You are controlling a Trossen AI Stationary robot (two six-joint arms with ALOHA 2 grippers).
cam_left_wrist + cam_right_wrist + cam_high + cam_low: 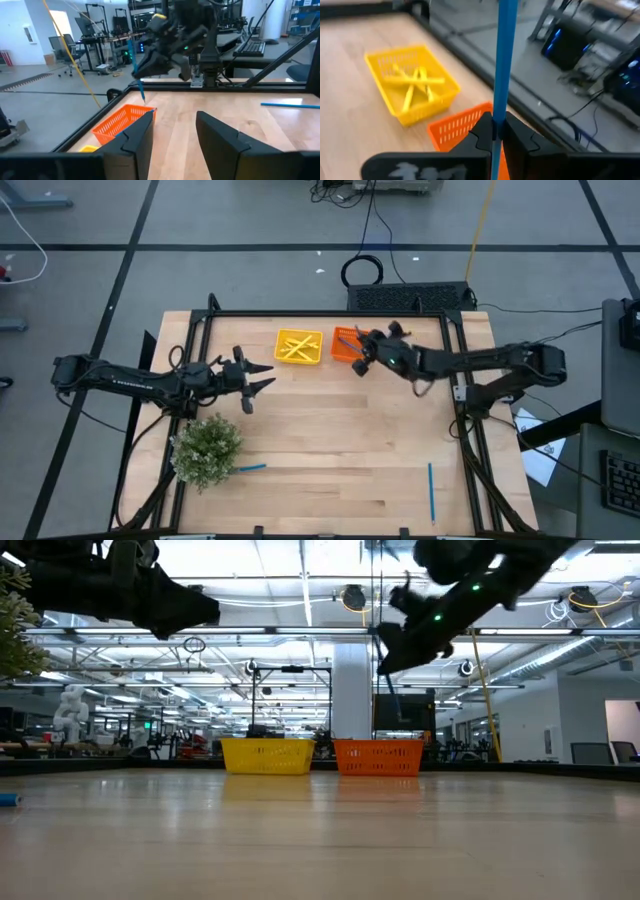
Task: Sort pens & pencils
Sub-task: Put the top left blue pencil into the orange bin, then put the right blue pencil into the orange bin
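The right pincer (pixel 362 361) grips a blue pen (pixel 506 65) upright above the orange tray (pixel 346 346). Yellow pencils (pixel 296 346) lie in the yellow tray (pixel 281 359). The left pincer (pixel 262 376) hangs open above the bench (pixel 340 440), near the plant (pixel 207 448).

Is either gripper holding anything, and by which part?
Right gripper pinches a blue pen near its middle, above the orange tray. Left gripper holds nothing.

The desk (pixel 330 450) is pale wood planking with a smooth, faintly sheened finish. The yellow tray (pixel 415 92) and orange tray (pixel 122 122) look like perforated plastic mesh. The blue pen (pixel 506 60) is smooth plastic, clamped between matt black tool fingers (pixel 485 132).
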